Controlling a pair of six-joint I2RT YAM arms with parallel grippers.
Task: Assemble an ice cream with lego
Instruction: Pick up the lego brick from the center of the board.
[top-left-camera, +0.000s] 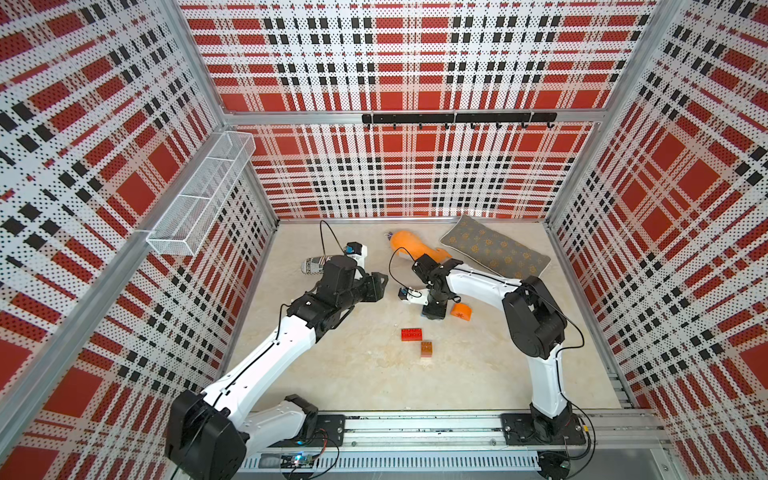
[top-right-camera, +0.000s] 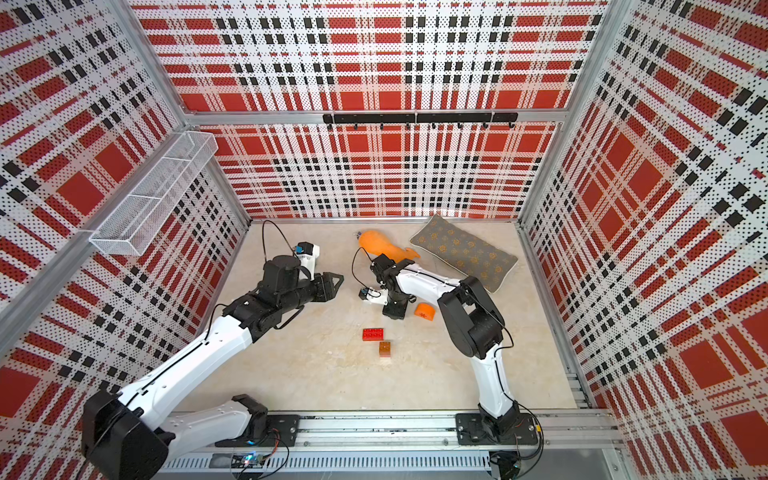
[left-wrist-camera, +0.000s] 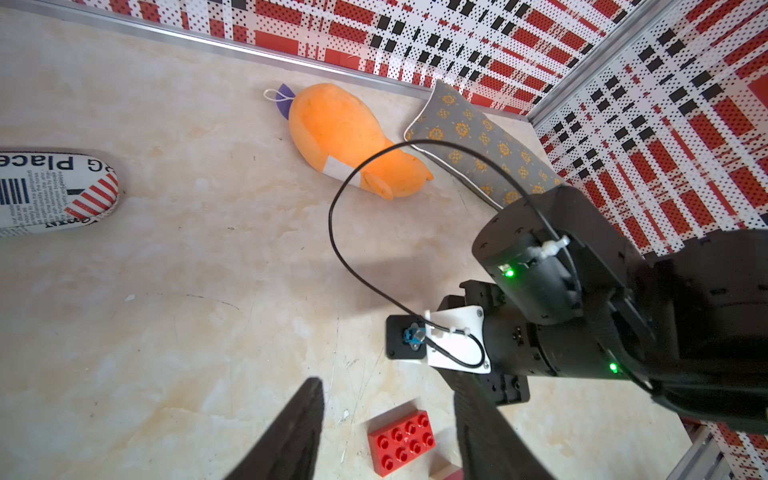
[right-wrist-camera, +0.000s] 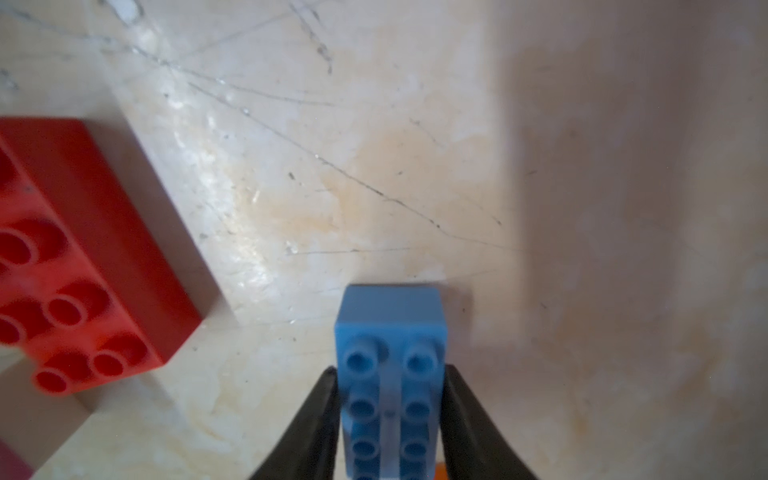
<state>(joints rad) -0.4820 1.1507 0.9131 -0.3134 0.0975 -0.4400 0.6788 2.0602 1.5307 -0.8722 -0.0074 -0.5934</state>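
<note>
Left gripper (left-wrist-camera: 384, 380): hovering, jaws gaping, empty.
Red brick (top-left-camera: 412, 334), amber brick (top-left-camera: 426, 348): lying side by side mid-table (top-left-camera: 353, 374), with open surface stretching toward the near edge.
Right gripper (right-wrist-camera: 390, 376): opening around blue brick (right-wrist-camera: 390, 316), which is resting on the table.
Orange piece (top-left-camera: 461, 311): lying just beside.

Along your bench's back edge: a newsprint-patterned pouch (top-left-camera: 312, 266) toward the left, an orange plush whale (top-left-camera: 409, 245) mid-edge, a grey flowered cushion (top-left-camera: 494, 249) just beside it, in the back right corner.

"Place" printed on newsprint cushion (left-wrist-camera: 54, 191)
</note>
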